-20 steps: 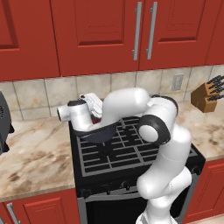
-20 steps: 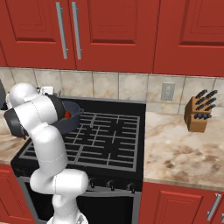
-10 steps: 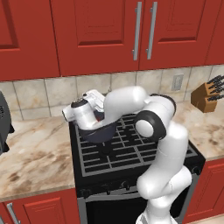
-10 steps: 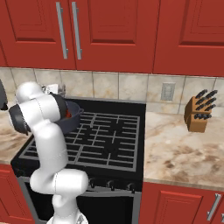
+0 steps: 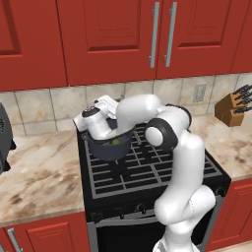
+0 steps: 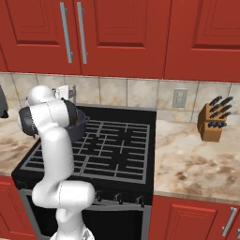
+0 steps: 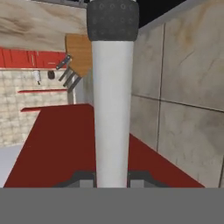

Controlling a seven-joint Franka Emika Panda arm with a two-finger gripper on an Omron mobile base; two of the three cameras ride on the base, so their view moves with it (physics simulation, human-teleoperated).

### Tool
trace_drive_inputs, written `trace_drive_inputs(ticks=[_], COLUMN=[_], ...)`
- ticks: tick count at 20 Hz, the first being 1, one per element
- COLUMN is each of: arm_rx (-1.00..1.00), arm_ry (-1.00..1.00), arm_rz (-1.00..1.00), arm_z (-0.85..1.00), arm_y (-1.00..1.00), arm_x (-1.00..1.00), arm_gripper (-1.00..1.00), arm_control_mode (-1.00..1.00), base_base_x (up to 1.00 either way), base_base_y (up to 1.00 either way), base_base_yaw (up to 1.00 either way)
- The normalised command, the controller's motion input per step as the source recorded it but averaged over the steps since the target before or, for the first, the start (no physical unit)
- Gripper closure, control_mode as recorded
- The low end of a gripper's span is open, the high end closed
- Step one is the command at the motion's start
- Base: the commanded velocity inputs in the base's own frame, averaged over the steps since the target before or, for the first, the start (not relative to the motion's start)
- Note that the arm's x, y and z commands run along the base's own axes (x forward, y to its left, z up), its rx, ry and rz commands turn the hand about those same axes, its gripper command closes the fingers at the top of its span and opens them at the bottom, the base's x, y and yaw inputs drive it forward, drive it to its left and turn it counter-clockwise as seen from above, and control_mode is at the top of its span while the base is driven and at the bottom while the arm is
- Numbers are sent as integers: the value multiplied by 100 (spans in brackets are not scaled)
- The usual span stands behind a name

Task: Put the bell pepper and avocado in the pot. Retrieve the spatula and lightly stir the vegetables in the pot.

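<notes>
A spatula (image 7: 112,109) with a white handle and a dark grey speckled head stands up between my fingertips (image 7: 83,178); my gripper (image 7: 112,180) is shut on its handle. The hand (image 5: 107,105) hovers at the back left of the stove, just above and behind the dark grey-blue pot (image 5: 112,146), which sits on the rear left burner. A green piece, the avocado (image 5: 117,141), shows inside the pot. The bell pepper is hidden. From the other side, the hand (image 6: 67,92) sits by the backsplash, with the pot (image 6: 80,123) partly behind my arm.
The black stove grate (image 5: 147,167) spreads in front of the pot. A wooden knife block (image 6: 214,123) stands on the right counter. The tiled backsplash (image 5: 59,106) is close behind the hand. Marble counter (image 5: 39,167) lies to the left, with a dark appliance (image 5: 4,142) at its edge.
My hand has swung right and slightly up, from left of the stove's edge to over the back of the pot. The gripper has stayed shut on the spatula.
</notes>
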Motion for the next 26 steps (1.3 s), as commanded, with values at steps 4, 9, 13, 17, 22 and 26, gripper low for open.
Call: trace_drive_inputs(ticks=[4,9,13,17,22,26], arm_rx=[0,0,0,0,0,0], arm_ry=[-11,-12,-8,-6,-6,-3], arm_rz=[-7,-10,-7,-1,0,0], arm_z=[-4,-45,-37,-10,0,0], arm_y=[10,3,0,9,12,1], arm_x=[17,7,0,-12,-5,0], arm_gripper=[100,100,100,100,100,100], arm_control_mode=[-100,-100,-100,-100,-100,-100], base_base_x=[0,0,0,0,0,0], base_base_y=[0,0,0,0,0,0], base_base_yaw=[0,0,0,0,0,0])
